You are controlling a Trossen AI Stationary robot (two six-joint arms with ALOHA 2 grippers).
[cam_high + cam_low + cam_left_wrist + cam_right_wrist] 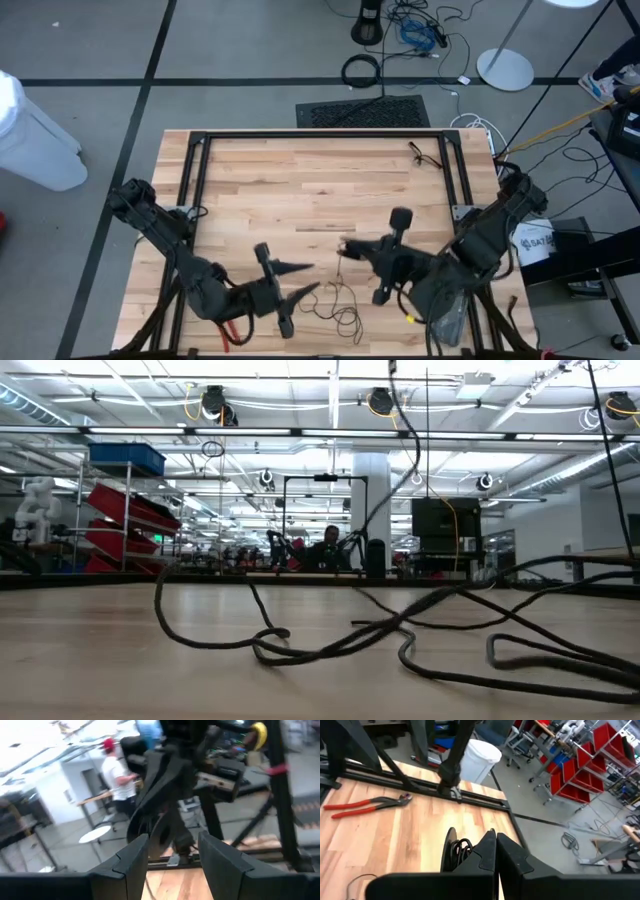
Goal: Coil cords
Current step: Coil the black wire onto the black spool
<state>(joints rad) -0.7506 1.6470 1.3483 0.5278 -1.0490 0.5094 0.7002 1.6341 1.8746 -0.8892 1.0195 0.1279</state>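
I am holding my left gripper (pixel 300 280) in the lower middle of the high view, its two fingers standing apart with nothing between them, and my right gripper (pixel 345 247) is reaching in from the right with its fingers pressed together; it is holding the cord. The cord (pixel 335 305) is hanging from my right fingertips, with the rest of it lying loose on the wooden table (pixel 300 180) in the lower centre of the high view, just under both grippers, in untidy loops, and in the low view it is spreading across the front of the picture as several crossing strands (pixel 330 645). I think the danger now is this: the loops are crossing each other, so pulling on one strand could tighten them into a knot, or drag the whole bundle over the near edge of the table. The small puck of the cord is showing in the right wrist view, just in front of my right fingers. The red pliers (pixel 367 804) are lying on the table, and in the high view only a red piece of them (pixel 232 335) is showing under my left arm.
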